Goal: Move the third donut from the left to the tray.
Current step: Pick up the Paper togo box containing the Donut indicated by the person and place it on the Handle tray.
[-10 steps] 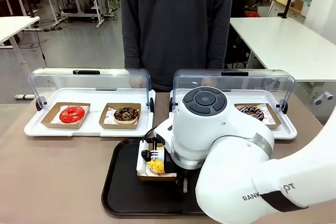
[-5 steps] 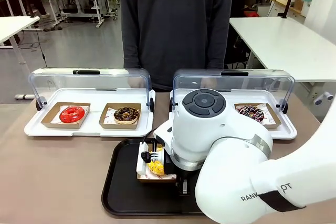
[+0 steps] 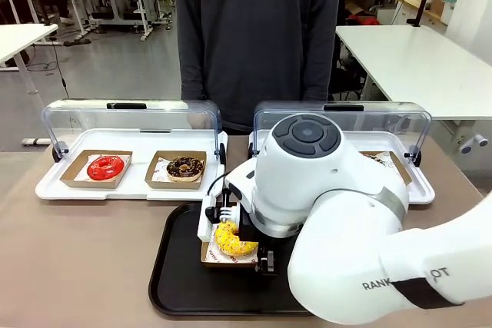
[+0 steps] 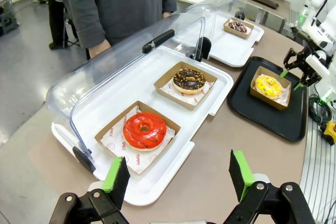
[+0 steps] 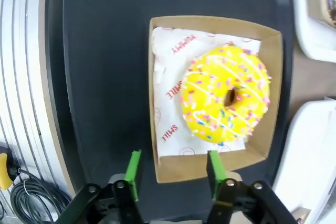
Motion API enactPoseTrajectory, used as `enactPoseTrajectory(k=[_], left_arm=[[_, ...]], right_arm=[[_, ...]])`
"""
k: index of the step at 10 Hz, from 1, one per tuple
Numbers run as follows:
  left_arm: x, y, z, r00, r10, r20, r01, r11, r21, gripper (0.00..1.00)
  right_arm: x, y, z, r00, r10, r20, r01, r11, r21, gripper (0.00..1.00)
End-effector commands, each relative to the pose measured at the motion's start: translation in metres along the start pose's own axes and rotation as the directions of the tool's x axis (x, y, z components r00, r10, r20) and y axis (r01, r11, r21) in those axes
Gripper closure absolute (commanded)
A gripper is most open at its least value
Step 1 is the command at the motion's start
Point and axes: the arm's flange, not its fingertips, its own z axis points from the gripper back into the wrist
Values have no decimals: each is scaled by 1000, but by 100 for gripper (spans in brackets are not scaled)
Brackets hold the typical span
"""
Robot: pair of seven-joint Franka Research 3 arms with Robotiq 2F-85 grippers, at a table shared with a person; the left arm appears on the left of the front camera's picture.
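Landmark: the tray (image 4: 247, 109), flat, black, low-rimmed, on the table nearer the robot than the two lidded white trays. Item: the third donut (image 5: 226, 102), yellow icing with coloured sprinkles, seated in its brown cardboard holder (image 5: 181, 170) on printed paper; holder rests flat inside the tray, towards the tray's side nearest the white trays, clear of the rim, which suggests the delivery is done. Right gripper (image 5: 173, 174): jaws spread wide and gripping nothing, one green pad outside the holder's near wall, the other over or just inside it; whether either pad touches the cardboard cannot be told from the wrist view. That stance fits a release of the wall it carried the holder by, the thin edge being the only purchase that spares the icing. Left gripper (image 4: 178, 174): jaws wide apart, empty, held well away from the tray over the table edge beside the left-hand white tray (image 4: 157, 182), likely parked there to leave the tray free for the other arm. Also beside the tray: red-iced donut (image 4: 144, 130) and chocolate-iced donut (image 4: 189, 80), each in its own holder under a raised clear lid (image 4: 131, 61), lids lifted presumably for access. Person (image 3: 257, 36) stands beyond the trays, not engaged. Judged remaining: withdraw the right arm straight up without nudging the holder.
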Motion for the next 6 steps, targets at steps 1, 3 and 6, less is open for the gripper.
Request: enactPoseTrajectory(k=[1,3,6], left_arm=[[1,0,2,1000,-6,6,6,1000,-5,0],[1,0,2,1000,-6,6,6,1000,-5,0],[1,0,2,1000,-6,6,6,1000,-5,0]], right_arm=[[-3,3,30,999,-34,4,34,999,14,0],[-5,-2,49,999,-32,9,32,999,22,0],[-1,0,38,999,-47,8,47,999,-1,0]])
